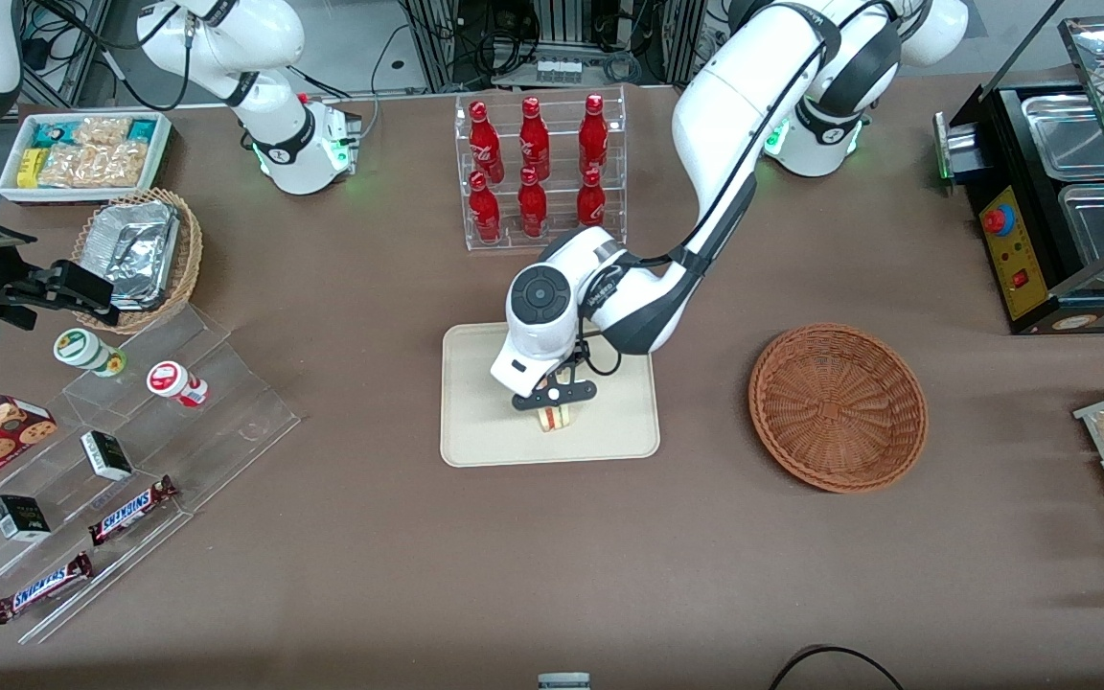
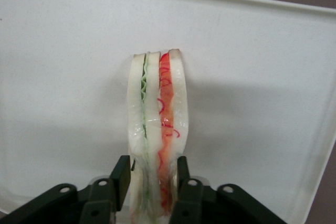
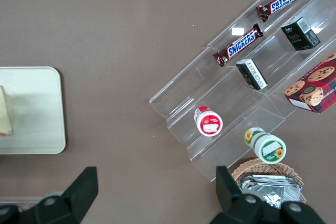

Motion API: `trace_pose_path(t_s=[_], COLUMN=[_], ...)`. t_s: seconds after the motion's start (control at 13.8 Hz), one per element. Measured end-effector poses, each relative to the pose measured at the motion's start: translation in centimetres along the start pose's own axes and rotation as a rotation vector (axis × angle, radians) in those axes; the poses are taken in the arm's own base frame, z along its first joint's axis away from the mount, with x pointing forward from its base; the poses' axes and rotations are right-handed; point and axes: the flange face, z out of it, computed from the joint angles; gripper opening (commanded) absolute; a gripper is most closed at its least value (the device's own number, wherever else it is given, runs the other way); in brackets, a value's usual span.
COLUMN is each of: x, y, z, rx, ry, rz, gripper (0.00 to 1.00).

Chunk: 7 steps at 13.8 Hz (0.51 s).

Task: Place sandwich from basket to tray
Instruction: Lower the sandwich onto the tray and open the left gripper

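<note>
While your end effector (image 2: 149, 179) pinches it from both sides, the sandwich (image 2: 156, 129) stands on its edge on the tray (image 1: 485, 431), its green and red stripes showing. You can see the two black fingers (image 2: 122, 179) pressed right against the bread. The sandwich sits in the part of the tray nearer the front camera. The basket (image 1: 838, 407) lies on the brown worktop (image 1: 552, 575), apart from the tray, toward the working arm's end. A clear rack of red bottles (image 1: 538, 168) stands farther from the front camera than the tray.
</note>
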Motion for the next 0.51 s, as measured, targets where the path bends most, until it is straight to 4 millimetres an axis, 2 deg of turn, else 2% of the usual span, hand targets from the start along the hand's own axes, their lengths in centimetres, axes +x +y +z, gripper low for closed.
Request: trace_pose_path(t_s=[0.22,0.51], x=[0.5,2.2], y=[0.4,-1.2], z=[-2.6,-8.2], rx=[-0.034,-0.053], ry=[0.027,0.057], rz=[-0.006,-0.036], gripper=[1.00,1.00])
